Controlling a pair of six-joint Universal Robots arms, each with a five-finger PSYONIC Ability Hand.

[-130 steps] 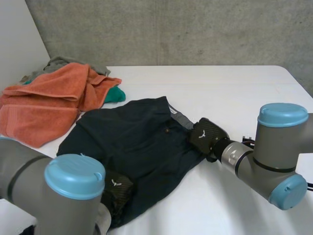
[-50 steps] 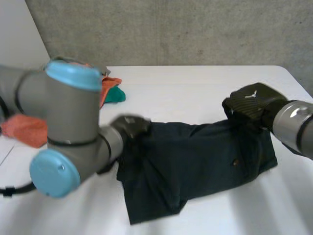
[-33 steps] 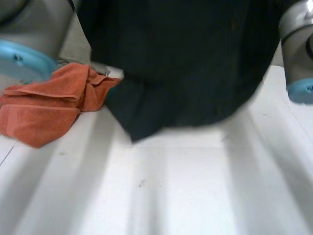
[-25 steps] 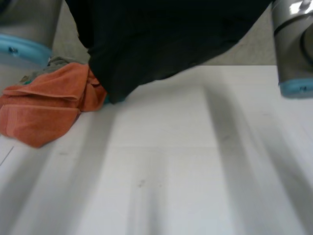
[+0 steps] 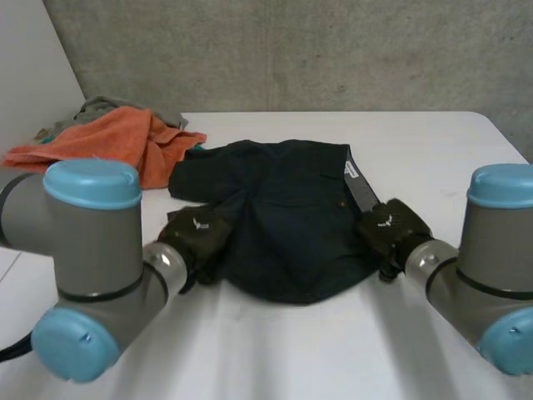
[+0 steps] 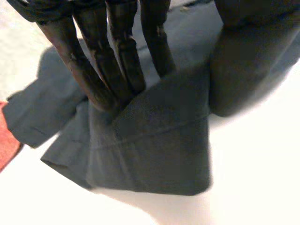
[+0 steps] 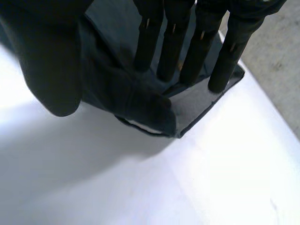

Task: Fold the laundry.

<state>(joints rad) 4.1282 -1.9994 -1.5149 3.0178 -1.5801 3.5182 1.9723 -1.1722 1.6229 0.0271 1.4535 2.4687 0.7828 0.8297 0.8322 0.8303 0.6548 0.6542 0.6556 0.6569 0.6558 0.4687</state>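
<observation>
Held dark garment (image 5: 283, 225) flat, centred on table (image 5: 433, 142).
Pinched opposite edges in left hand (image 5: 196, 233) and right hand (image 5: 390, 229), likely smoothing before folding.

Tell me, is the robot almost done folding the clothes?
Not nearly. The dark garment is laid out on the table, with no neat fold showing. The left hand and right hand pinch it at opposite sides. The orange towel and grey cloth wait in a heap.

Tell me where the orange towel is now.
In the head view the orange towel lies heaped at the far left of the table, beside the dark garment, with a grey cloth behind it.
</observation>
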